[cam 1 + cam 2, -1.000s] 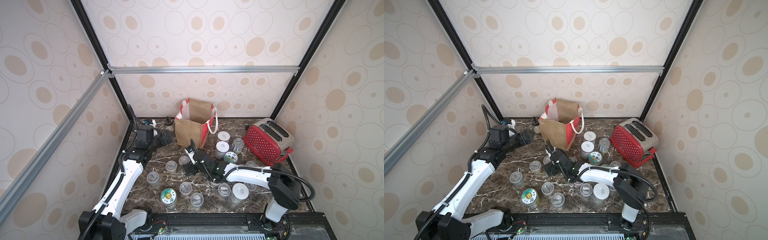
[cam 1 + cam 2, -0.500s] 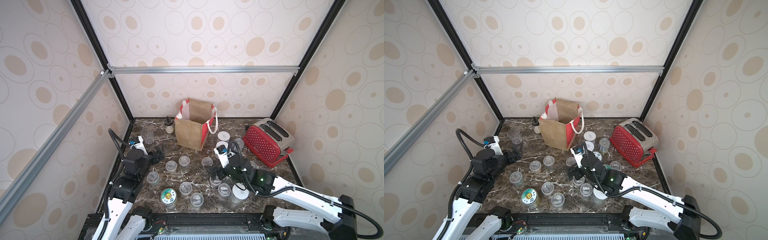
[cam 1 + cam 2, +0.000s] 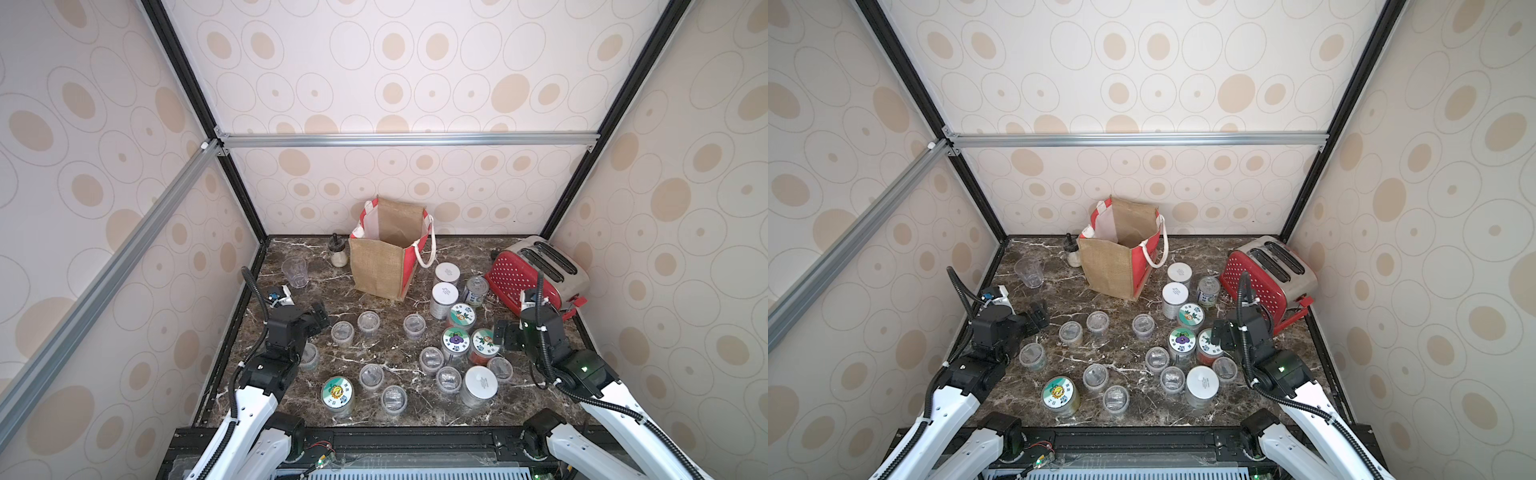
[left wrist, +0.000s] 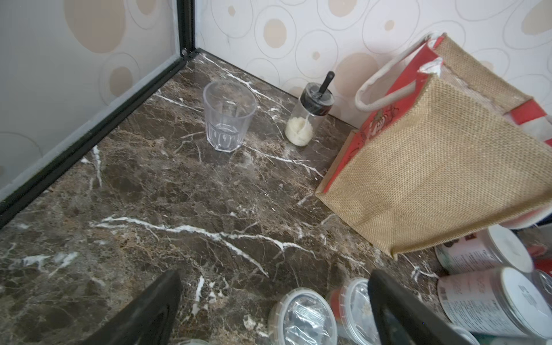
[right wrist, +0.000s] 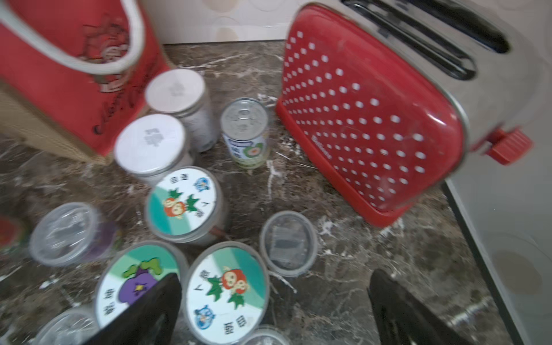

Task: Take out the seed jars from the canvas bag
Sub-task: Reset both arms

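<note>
The canvas bag (image 3: 384, 262) (image 3: 1115, 266) stands upright and open at the back of the marble table; only its lining shows inside. Several seed jars stand on the table in front of it: small clear cups (image 3: 368, 322), sticker-lidded ones (image 3: 336, 392) (image 5: 227, 291) and white-lidded ones (image 3: 481, 382) (image 5: 150, 143). My left gripper (image 3: 319, 316) (image 4: 273, 282) hangs open and empty at the front left, beside two clear cups (image 4: 303, 316). My right gripper (image 3: 502, 337) (image 5: 274, 280) is open and empty at the right, over a sticker-lidded jar (image 3: 482, 343).
A red toaster (image 3: 536, 274) (image 5: 373, 125) sits at the back right. A clear drinking glass (image 3: 295, 272) (image 4: 228, 116) and a black-topped shaker (image 3: 337, 251) (image 4: 309, 116) stand left of the bag. A small tin can (image 3: 476, 291) is beside the toaster.
My left arm has drawn back from near the bag toward the front. The left gripper went to the front left, the right one swung out toward the toaster. Both stayed open.
</note>
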